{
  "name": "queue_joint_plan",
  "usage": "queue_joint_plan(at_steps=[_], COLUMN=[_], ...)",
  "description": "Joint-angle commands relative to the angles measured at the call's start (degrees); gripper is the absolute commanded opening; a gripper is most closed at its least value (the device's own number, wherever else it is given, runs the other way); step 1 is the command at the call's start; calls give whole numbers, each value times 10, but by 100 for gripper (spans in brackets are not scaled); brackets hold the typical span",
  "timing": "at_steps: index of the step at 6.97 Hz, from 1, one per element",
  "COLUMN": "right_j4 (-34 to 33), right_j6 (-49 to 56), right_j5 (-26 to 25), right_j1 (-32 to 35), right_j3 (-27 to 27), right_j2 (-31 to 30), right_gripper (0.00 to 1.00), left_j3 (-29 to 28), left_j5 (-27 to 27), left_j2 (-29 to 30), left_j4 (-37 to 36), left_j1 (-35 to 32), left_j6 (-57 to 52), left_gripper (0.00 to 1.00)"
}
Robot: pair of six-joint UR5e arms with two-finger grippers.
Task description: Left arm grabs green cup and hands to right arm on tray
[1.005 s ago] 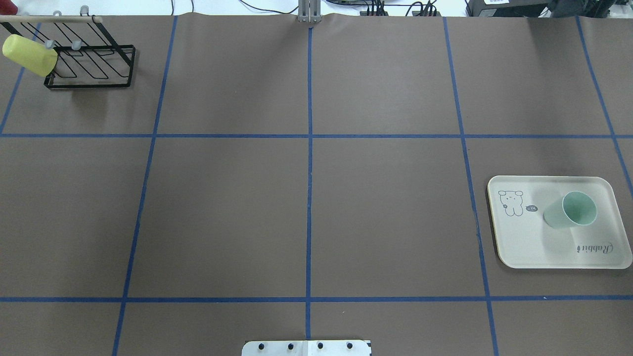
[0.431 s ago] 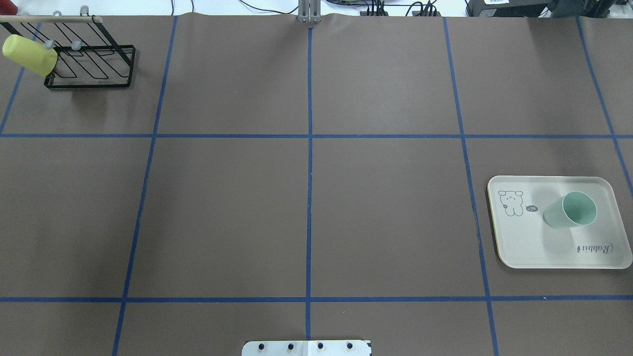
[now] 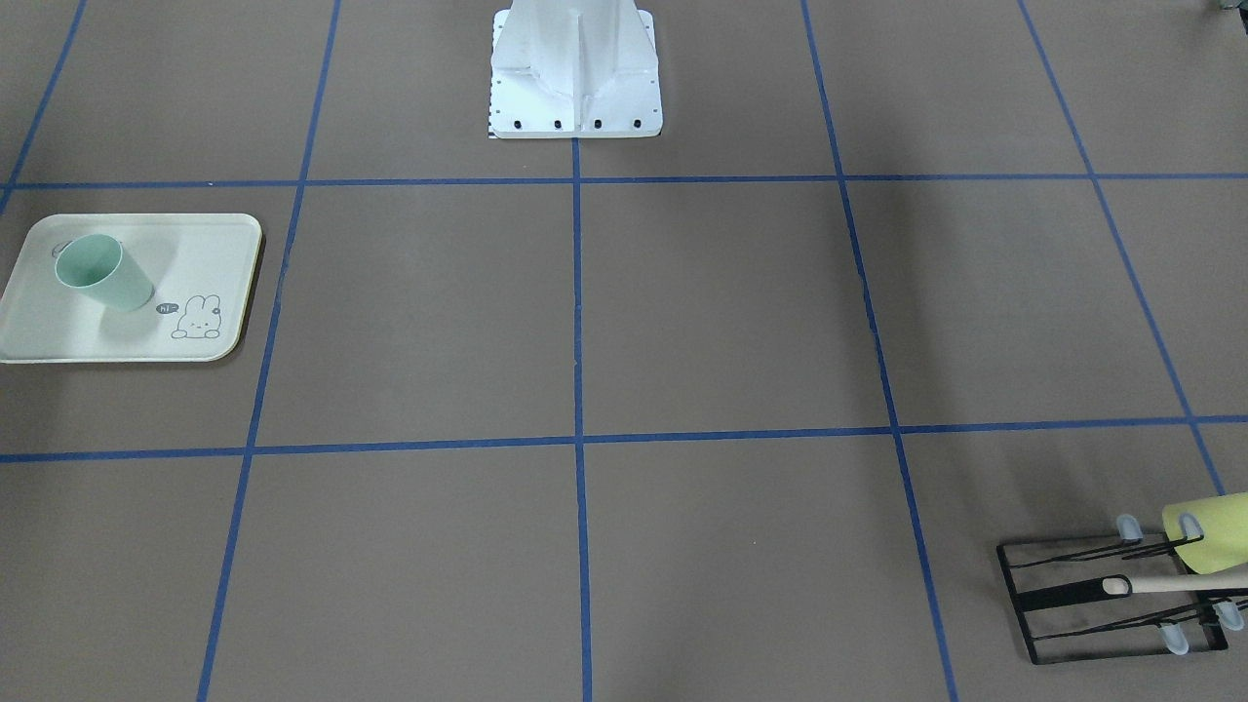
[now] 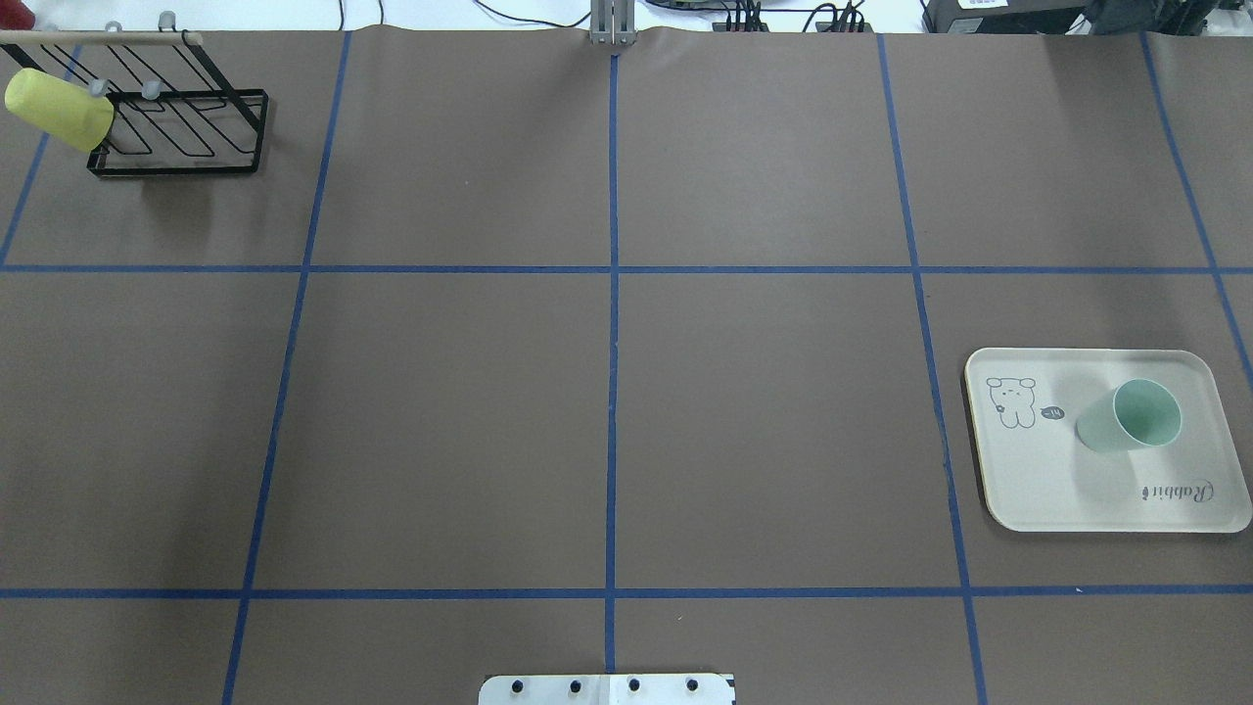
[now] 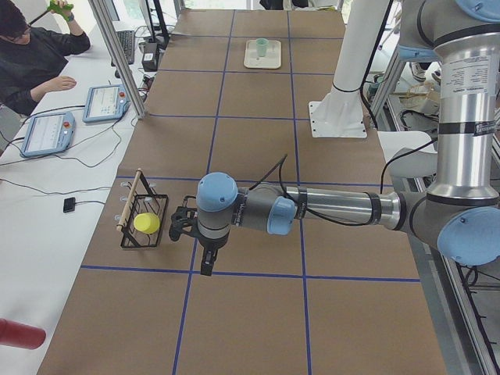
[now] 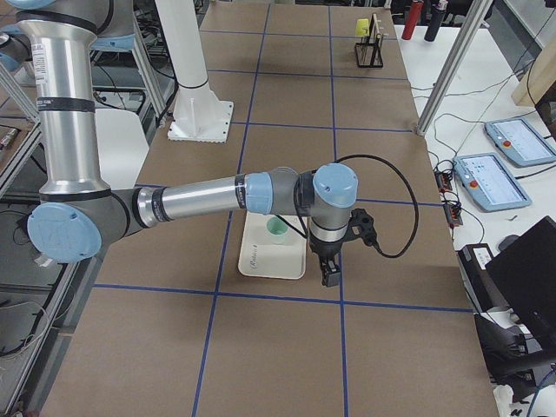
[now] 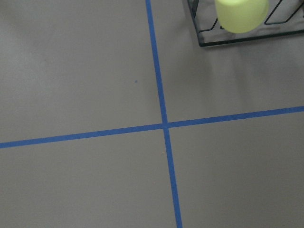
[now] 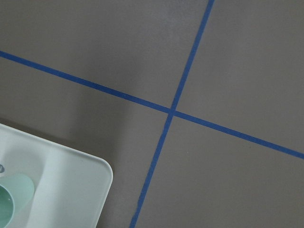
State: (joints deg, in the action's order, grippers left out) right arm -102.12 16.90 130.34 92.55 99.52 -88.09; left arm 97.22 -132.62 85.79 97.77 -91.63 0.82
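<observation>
The left fingers (image 5: 207, 262) show only in the left side view, small and dark; whether they are parted cannot be told. The right fingers (image 6: 329, 273) show only in the right side view, equally unclear. There, the right arm's wrist (image 6: 333, 195) hides part of the green cup (image 6: 276, 229) and tray (image 6: 261, 259).

In the right wrist view, the picture's left and bottom edges cut off both. At the bench's far left corner, the yellow-green cup (image 7: 240, 16) and wire rack (image 7: 209, 42) are cropped by the left wrist view's top edge. From the left side view, the tray's print is too small to read.
</observation>
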Motion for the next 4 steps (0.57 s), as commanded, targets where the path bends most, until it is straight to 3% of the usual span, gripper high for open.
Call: queue_joint_plan(at_steps=[1,4], right_j4=[2,2], right_j6=[-13,-13], right_j5=[14,18], right_j1=[-1,-5], right_j3=[-28,-54], right_j2=[-2,-5], right_gripper=[100,100], left_j3=[2,3], left_j5=[3,0], left_j2=[-10,-10], left_j4=[-1,-2], left_j1=[0,1], left_j6=[4,48], left_gripper=[100,100])
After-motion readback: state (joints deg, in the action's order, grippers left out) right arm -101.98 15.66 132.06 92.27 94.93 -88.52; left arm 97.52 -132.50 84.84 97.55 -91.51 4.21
